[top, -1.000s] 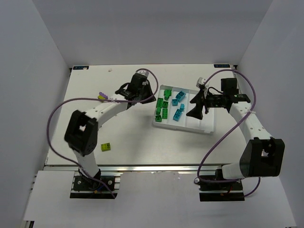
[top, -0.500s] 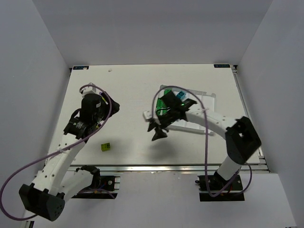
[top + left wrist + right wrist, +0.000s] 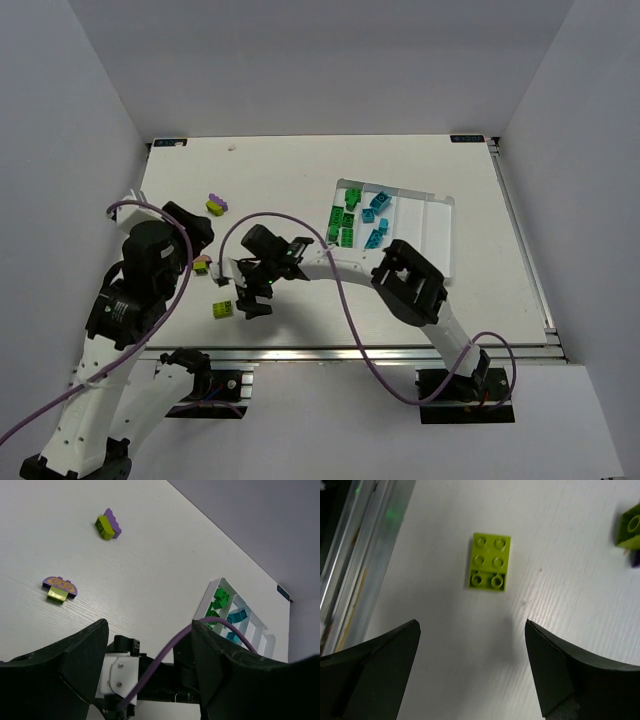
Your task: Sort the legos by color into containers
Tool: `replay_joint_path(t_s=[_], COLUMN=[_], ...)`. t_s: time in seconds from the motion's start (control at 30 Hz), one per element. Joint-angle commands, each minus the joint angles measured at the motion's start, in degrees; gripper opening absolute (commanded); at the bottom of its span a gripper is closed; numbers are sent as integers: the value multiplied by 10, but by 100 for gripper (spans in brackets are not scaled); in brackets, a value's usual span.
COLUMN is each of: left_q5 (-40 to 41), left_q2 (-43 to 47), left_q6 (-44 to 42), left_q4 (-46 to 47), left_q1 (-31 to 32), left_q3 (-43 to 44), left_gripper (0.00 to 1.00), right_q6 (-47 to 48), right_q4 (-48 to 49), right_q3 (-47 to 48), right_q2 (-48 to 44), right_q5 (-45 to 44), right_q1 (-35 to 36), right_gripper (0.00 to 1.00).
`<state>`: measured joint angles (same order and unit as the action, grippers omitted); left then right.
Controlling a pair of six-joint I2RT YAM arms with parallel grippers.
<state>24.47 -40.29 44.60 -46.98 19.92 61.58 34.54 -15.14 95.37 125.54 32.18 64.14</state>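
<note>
A lime brick (image 3: 489, 568) lies flat on the table just ahead of my right gripper (image 3: 471, 623), which is open and empty above it. In the top view this brick (image 3: 224, 309) sits near the front left, beside the right gripper (image 3: 241, 297). Two purple-and-lime brick pairs lie on the left: one far (image 3: 108, 524), one nearer (image 3: 59, 588). The white tray (image 3: 432, 235) holds green bricks (image 3: 340, 225) in its leftmost compartment and cyan bricks (image 3: 377, 220) in the one beside it. My left gripper (image 3: 149, 623) is open, empty and raised above the right arm.
The right arm (image 3: 330, 265) stretches across the table's middle with its purple cable (image 3: 165, 655) looping up. The metal rail (image 3: 365, 555) at the table's front edge runs close to the lime brick. White walls enclose the table.
The right arm has swung from the tray across to the front left, over the lime brick. The left arm has drawn back from the table's middle to the left side.
</note>
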Motion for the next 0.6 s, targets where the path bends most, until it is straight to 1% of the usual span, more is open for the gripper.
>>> replay_joint_path(t_s=[0.0, 0.07, 0.1, 0.23, 0.37, 0.47, 0.5, 0.57], left_q5=[44, 46, 46, 51, 59, 61, 61, 63], left_q2=[14, 28, 33, 45, 49, 50, 50, 50], left_q6=[-3, 1, 3, 6, -1, -1, -1, 0], left_q4=[-44, -50, -50, -63, -72, -73, -73, -73], left_q1=[-2, -1, -1, -1, -1, -1, -1, -1], left_q3=[16, 13, 11, 15, 32, 32, 32, 30], left_gripper=[77, 77, 77, 77, 77, 77, 77, 77], right_q6=[-54, -68, -73, -75, -76, -80, -77, -71], right_q4=[48, 67, 65, 53, 42, 39, 43, 48], right_q3=[60, 74, 99, 128, 147, 166, 164, 149], right_q2=[20, 43, 53, 88, 112, 132, 131, 125], right_q5=[-33, -59, -62, -70, -85, -96, -99, -107], right_q1=[24, 34, 37, 47, 55, 56, 56, 56], right_gripper=[89, 90, 90, 90, 86, 76, 67, 62])
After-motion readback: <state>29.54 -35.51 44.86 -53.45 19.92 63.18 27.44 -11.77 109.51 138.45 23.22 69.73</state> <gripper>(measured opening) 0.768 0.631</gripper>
